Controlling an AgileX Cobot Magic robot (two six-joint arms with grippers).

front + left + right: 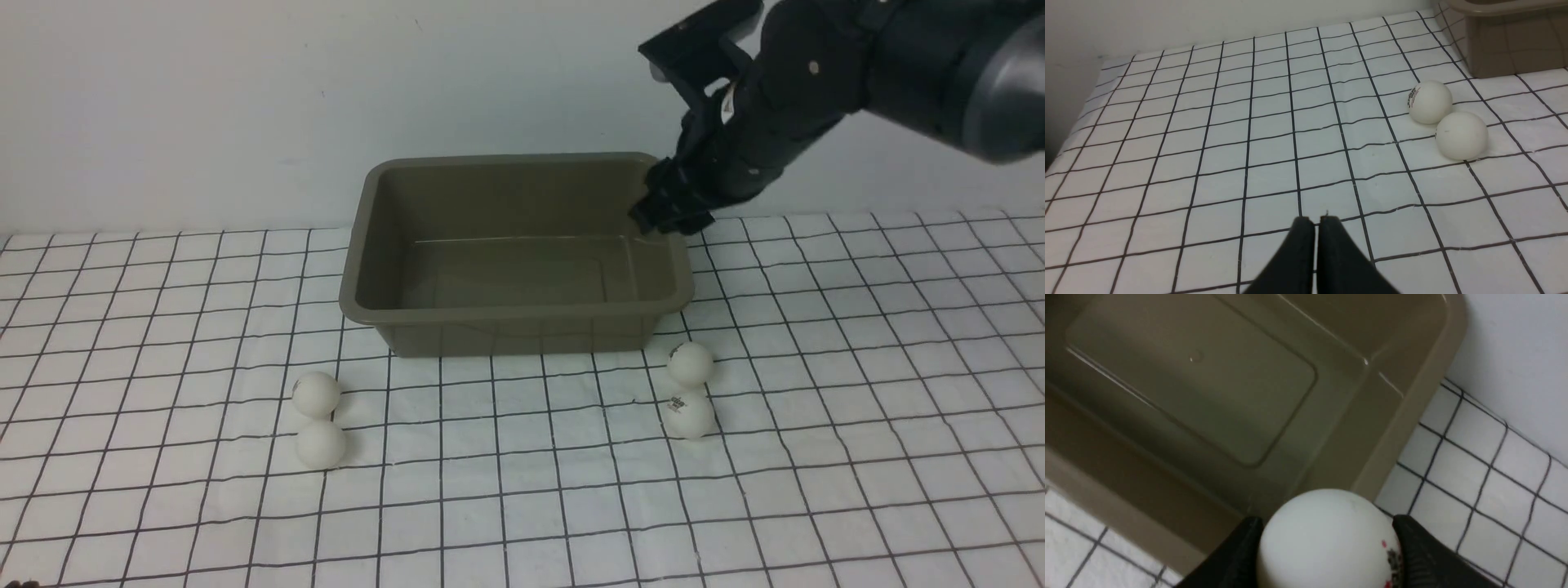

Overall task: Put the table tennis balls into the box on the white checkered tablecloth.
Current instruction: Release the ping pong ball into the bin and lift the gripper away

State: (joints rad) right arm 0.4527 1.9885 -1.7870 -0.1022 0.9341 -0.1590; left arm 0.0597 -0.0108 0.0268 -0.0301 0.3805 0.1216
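Observation:
The olive-brown box [506, 314] stands empty at the back middle of the white checkered tablecloth [522, 506]. Two table tennis balls [316, 393] [321, 444] lie touching at its front left, and two more [690, 363] [690, 414] at its front right. My right gripper [665, 216] hangs over the box's right rear rim. In the right wrist view, that gripper [1326, 519] is shut on a white ball [1327, 547] above the box's edge [1412, 396]. The left wrist view has my left gripper [1316, 222] shut and empty, low over the cloth, with two balls [1429, 101] [1461, 135] ahead.
A plain white wall rises directly behind the box and the cloth's back edge. A corner of the box [1506, 41] shows in the left wrist view. The left arm is outside the front view.

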